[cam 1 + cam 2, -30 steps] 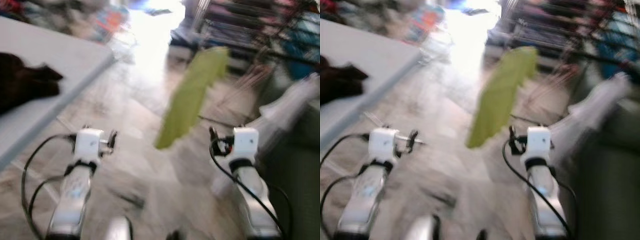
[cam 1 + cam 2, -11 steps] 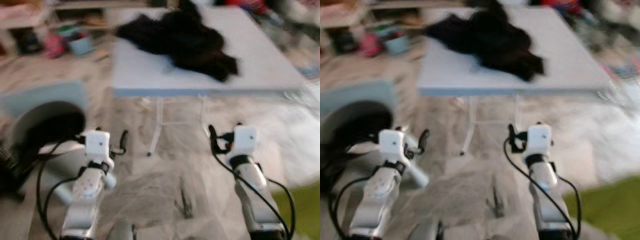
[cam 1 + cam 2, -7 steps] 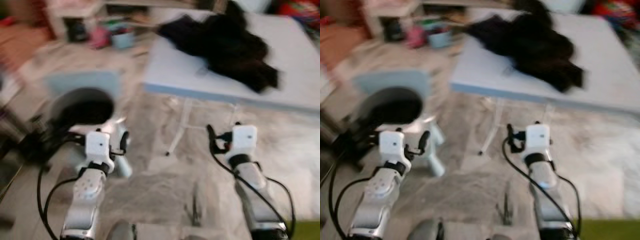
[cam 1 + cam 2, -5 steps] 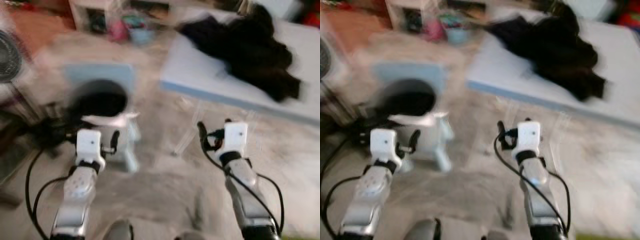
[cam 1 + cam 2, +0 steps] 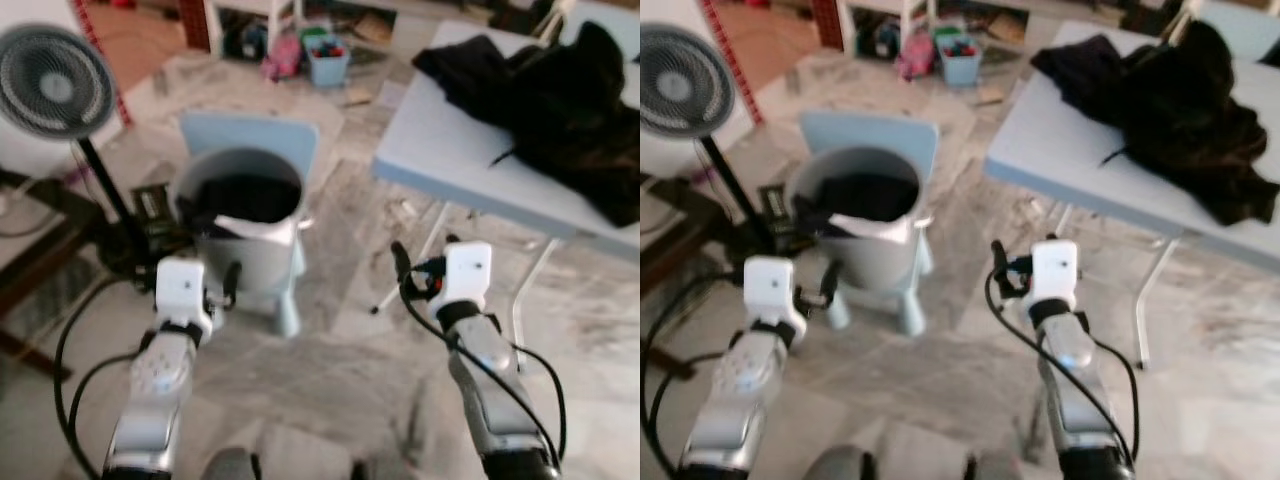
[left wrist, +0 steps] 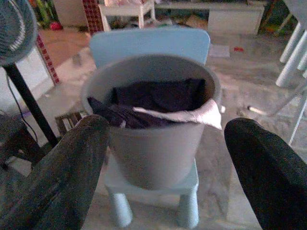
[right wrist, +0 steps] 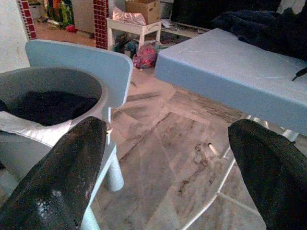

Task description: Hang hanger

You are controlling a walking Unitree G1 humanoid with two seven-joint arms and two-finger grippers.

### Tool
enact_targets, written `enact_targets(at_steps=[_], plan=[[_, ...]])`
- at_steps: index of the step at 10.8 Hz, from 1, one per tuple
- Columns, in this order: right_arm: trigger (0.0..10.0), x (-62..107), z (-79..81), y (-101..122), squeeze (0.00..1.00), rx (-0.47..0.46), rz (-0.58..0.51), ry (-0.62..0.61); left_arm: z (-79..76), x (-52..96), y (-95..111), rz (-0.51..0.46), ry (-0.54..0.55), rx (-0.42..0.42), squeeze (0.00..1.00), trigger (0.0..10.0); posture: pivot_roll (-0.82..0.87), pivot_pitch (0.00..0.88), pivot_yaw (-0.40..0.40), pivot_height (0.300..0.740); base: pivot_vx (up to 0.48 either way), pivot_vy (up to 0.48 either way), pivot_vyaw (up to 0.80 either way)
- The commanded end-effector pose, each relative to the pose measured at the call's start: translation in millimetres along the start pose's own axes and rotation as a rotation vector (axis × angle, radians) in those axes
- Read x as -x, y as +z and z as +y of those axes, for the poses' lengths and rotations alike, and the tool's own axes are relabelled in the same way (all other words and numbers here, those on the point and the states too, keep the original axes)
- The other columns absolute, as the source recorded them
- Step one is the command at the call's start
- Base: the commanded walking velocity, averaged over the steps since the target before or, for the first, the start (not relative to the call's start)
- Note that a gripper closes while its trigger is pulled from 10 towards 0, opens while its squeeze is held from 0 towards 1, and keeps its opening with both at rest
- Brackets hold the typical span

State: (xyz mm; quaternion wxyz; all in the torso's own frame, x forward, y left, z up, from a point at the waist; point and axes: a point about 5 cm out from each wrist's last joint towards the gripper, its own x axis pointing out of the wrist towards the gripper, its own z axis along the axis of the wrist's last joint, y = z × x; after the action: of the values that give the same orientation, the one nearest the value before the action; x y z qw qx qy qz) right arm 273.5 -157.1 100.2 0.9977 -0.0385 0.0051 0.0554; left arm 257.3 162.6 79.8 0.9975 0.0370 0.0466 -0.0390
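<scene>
A pile of black clothes (image 5: 560,110) lies on a light blue table (image 5: 450,150) at the right. A thin black piece (image 5: 500,158), perhaps a hanger's end, sticks out from under the pile. A grey bucket (image 5: 240,225) holding dark clothes and a white garment (image 6: 182,115) stands on a small light blue chair (image 5: 250,135). My left gripper (image 5: 232,285) hangs open in front of the bucket with nothing between its fingers. Over the floor between chair and table, my right gripper (image 5: 400,265) is open and holds nothing.
A standing fan (image 5: 45,80) rises at the left, its pole beside the bucket. A dark low table (image 5: 30,270) lies at the left edge. Small bins and toys (image 5: 325,55) sit on the floor behind. Marble floor (image 5: 340,340) stretches between chair and table legs (image 5: 420,250).
The camera has swung left and sharpened: the table slid to the right, while the chair, bucket and fan came into view. Both arms have moved a little.
</scene>
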Motion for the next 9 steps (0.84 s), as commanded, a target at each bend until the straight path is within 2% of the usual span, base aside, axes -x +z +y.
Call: enact_targets(at_steps=[1,5,7,9], plan=[[10.0,2.4,-8.8,-4.0,0.0,0.01,0.019,-0.022,-6.4,1.1,-2.0,0.011,-0.017,0.011,0.0,10.0,-0.04,0.078,-0.074,0.74,0.0,0.48,0.0],[10.0,1.1,-8.3,-3.8,0.0,0.005,0.014,-0.02,-7.2,0.6,-1.3,0.005,-0.021,0.002,0.0,10.0,-0.03,0.072,-0.074,0.74,0.0,0.48,0.0],[10.0,0.6,-7.7,-2.9,0.0,0.023,0.008,-0.01,-10.1,0.7,2.2,-0.021,-0.044,0.004,0.0,10.0,-0.04,0.076,-0.075,0.74,0.0,0.0,0.0],[10.0,1.2,-6.9,-3.1,0.0,0.035,0.005,-0.004,-12.9,1.4,6.5,-0.049,-0.075,0.013,0.0,10.0,-0.04,0.078,-0.075,0.74,0.137,0.0,0.53]])
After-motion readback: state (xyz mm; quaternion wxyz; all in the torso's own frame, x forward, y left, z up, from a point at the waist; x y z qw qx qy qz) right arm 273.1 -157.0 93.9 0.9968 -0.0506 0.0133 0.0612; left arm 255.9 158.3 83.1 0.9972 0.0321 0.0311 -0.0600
